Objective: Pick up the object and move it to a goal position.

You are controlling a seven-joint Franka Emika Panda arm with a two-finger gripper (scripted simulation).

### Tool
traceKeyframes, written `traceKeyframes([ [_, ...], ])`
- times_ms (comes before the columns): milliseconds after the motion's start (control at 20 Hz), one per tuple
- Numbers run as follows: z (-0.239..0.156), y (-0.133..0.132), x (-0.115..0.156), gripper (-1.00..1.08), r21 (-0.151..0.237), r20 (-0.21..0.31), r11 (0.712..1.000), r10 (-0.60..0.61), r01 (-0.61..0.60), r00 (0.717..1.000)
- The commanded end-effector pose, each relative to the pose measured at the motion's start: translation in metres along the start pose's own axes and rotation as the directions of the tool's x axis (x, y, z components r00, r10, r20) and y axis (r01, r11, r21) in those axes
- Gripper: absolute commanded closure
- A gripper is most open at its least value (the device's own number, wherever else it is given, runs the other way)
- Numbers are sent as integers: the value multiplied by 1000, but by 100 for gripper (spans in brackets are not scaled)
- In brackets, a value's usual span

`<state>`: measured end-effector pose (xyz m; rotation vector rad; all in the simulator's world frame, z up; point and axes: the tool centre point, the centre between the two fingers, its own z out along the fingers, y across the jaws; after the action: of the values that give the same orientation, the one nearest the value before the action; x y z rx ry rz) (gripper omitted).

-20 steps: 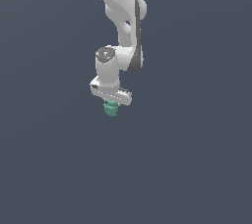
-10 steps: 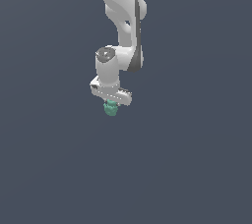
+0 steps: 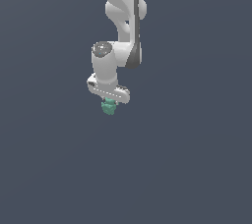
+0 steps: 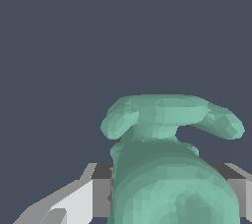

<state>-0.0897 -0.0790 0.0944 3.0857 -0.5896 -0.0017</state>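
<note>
Apparently end effector (image 3: 109, 101) grips unlabelled object (image 3: 108, 107).

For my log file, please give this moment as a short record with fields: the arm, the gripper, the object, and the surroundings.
arm: white, reaching down from the top of the exterior view
gripper: shut on the object, a finger on each side
object: teal-green knobbly blob, sticking out below the gripper
surroundings: plain dark grey, no goal marker visible
</note>
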Motion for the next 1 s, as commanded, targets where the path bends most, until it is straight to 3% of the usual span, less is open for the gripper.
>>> traceKeyframes([
  [0, -14, 3, 5, 108, 0, -1, 1000, 0, 0, 1000],
  [950, -173, 38, 63, 108, 0, -1, 1000, 1, -1, 1000],
])
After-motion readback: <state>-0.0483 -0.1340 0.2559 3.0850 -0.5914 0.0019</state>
